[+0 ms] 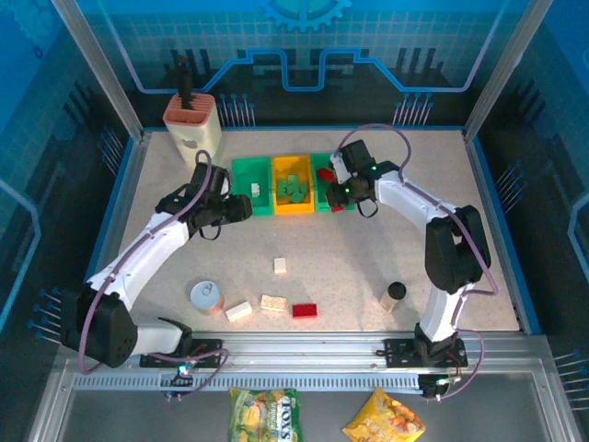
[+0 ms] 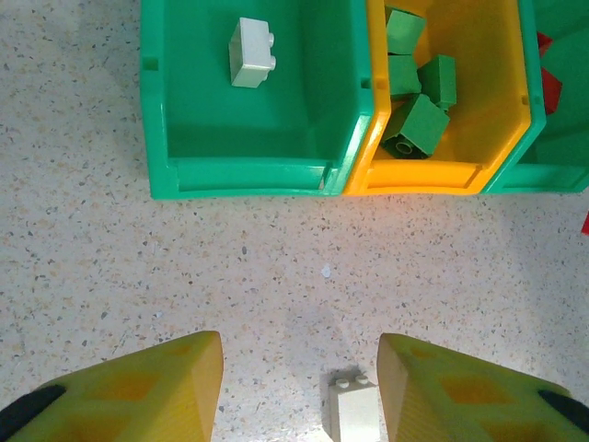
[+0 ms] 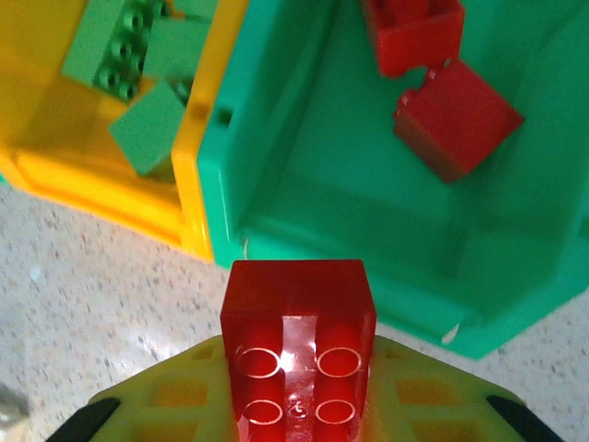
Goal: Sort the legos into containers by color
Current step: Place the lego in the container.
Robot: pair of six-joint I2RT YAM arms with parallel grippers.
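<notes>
The right gripper (image 3: pixel 299 368) holds a red brick (image 3: pixel 299 308) tight between its fingers. The brick hangs just in front of the right green bin (image 3: pixel 304 184), which has two more red bricks (image 3: pixel 456 120) inside. The yellow bin (image 2: pixel 460 175) in the middle holds green bricks (image 2: pixel 419 124). The left green bin (image 2: pixel 248 175) holds one cream brick (image 2: pixel 250 53).

The left gripper (image 2: pixel 299 396) is well above the table (image 2: pixel 92 258), in front of the left green bin. Its fingers stand apart. A second cream brick (image 2: pixel 354 412) lies on the table well below them.

Nearer the arms, two cream bricks (image 1: pixel 272 302) and a red one (image 1: pixel 305 310) lie loose on the table. A can (image 1: pixel 207 296) sits left of them and a small black-topped tube (image 1: pixel 394 295) sits to the right. A knife block (image 1: pixel 191 120) stands at the far left corner.
</notes>
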